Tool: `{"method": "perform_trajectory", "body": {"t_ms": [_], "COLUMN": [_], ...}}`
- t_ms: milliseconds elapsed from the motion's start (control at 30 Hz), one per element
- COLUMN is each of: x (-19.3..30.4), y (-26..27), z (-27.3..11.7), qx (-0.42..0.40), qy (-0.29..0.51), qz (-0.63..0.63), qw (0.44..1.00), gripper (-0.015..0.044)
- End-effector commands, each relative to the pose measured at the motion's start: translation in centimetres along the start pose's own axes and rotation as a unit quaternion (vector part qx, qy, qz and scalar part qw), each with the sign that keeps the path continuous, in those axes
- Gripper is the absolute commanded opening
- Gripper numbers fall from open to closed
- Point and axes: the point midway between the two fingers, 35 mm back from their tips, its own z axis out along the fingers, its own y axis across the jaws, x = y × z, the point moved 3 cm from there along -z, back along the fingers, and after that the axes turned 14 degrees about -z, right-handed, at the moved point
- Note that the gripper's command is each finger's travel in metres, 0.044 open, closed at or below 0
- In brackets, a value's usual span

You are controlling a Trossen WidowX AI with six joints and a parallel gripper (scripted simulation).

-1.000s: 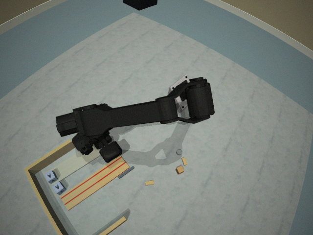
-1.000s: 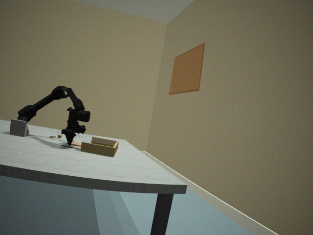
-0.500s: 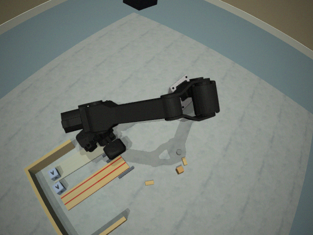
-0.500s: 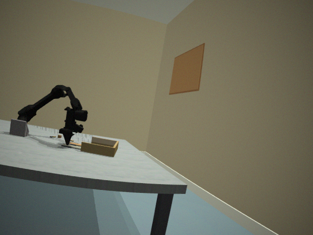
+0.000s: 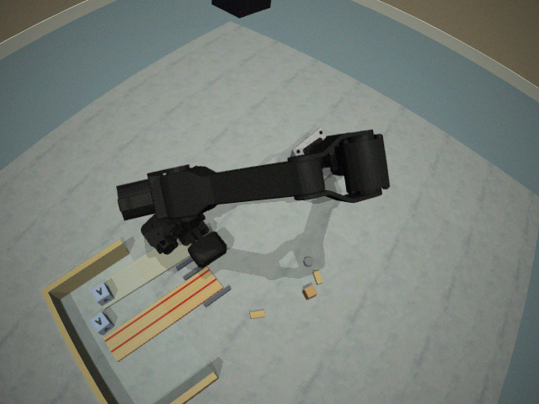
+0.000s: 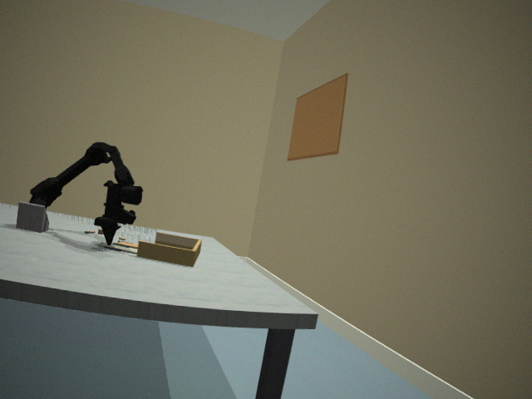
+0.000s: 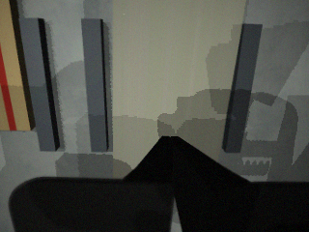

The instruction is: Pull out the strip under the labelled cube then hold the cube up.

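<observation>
My gripper (image 6: 109, 243) (image 7: 169, 144) is shut with nothing between the fingertips. The tips point down at the pale strip (image 5: 143, 271) (image 7: 169, 63), at or just above its surface; I cannot tell if they touch. The arm hides them in the top view. One blue-grey cube (image 5: 102, 293) with a dark letter, like an A or V, is at the pale strip's far end and seems to rest on it. A second, similarly marked cube (image 5: 101, 321) is beside it, near the far end of the red-striped wooden strip (image 5: 162, 315) (image 7: 12, 58).
Slate guide bars (image 5: 217, 295) (image 7: 95, 87) (image 7: 242, 87) flank the strips; another bar (image 7: 41, 87) is beside the striped strip. A wooden wall (image 5: 82, 269) (image 6: 167, 253) stands around the far end. An orange block (image 5: 310, 291), two small tan pieces (image 5: 257, 314) (image 5: 317, 277) and a grey disc (image 5: 308, 261) lie apart.
</observation>
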Motion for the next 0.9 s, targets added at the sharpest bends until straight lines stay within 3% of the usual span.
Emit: {"method": "perform_trajectory", "body": {"t_ms": [0, 867], "x": [1.1, 5.0], "y": [0.2, 1.0], "z": [0.4, 0.4], "qx": [-0.002, -0.002], "qy": [0.008, 0.009], "qz": [0.001, 0.002], "qw": [1.0, 1.0], "gripper": [0.0, 0.0]}}
